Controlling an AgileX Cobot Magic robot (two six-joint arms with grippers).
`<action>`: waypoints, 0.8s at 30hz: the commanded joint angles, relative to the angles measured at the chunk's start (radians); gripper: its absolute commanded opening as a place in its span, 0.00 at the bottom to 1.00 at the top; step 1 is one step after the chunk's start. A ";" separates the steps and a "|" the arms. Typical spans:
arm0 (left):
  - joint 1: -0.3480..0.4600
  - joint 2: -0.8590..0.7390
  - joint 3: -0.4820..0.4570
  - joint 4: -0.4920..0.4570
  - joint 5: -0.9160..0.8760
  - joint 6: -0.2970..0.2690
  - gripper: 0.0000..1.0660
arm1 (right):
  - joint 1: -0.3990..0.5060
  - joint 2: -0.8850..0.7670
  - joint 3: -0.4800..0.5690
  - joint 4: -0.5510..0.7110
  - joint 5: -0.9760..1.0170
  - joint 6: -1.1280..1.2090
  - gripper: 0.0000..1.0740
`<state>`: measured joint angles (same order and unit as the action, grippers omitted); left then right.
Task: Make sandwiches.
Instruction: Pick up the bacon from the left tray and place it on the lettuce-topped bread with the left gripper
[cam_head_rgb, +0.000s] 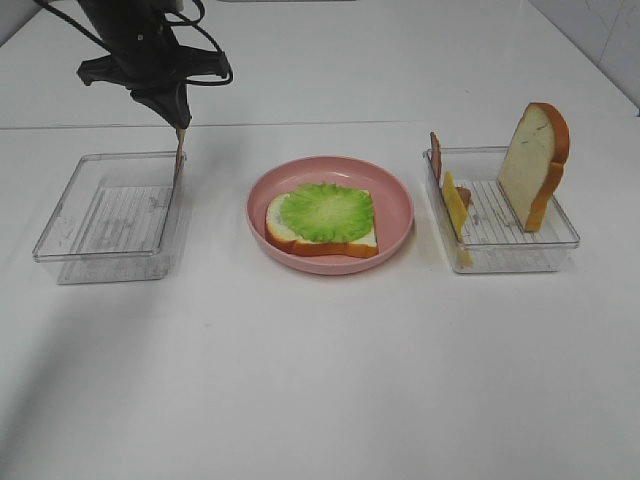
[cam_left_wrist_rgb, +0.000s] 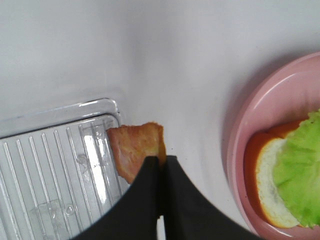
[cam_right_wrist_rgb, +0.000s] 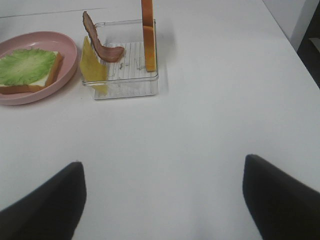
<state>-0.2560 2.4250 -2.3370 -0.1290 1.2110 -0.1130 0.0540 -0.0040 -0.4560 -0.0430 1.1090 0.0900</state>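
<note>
Counter (cam_head_rgb: 320, 400): white, wide bare room in front of everything.
Around: clear left tray (cam_head_rgb: 60, 235), pink plate (cam_head_rgb: 400, 205) in the middle, right tray (cam_head_rgb: 562, 236) with upright bread (cam_head_rgb: 535, 165), cheese slice (cam_head_rgb: 455, 205) and second bacon (cam_right_wrist_rgb: 102, 47).
Sandwich: bread slice (cam_head_rgb: 285, 228) under lettuce leaf (cam_head_rgb: 327, 210), flat on the plate.
Left hand (cam_left_wrist_rgb: 161, 162): clenched on bacon strip (cam_left_wrist_rgb: 135, 147), long axis vertical, above the left tray's plate-side corner.
Right hand (cam_right_wrist_rgb: 162, 180): released, fingers spread over bare counter.

Pink plate (cam_head_rgb: 398, 200) at centre of white table (cam_head_rgb: 320, 380); left tray (cam_head_rgb: 110, 220) and right tray (cam_head_rgb: 510, 258) flank it, each apart.
</note>
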 joint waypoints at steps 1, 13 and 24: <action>-0.007 -0.065 -0.002 -0.022 0.108 -0.006 0.00 | -0.001 -0.031 0.003 0.001 -0.009 -0.006 0.74; -0.007 -0.214 -0.002 -0.058 0.108 -0.027 0.00 | -0.001 -0.031 0.003 0.001 -0.009 -0.006 0.74; -0.007 -0.274 -0.002 -0.191 0.108 -0.027 0.00 | -0.001 -0.031 0.003 0.001 -0.009 -0.006 0.74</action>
<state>-0.2560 2.1640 -2.3370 -0.2960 1.2150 -0.1330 0.0540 -0.0040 -0.4560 -0.0430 1.1090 0.0900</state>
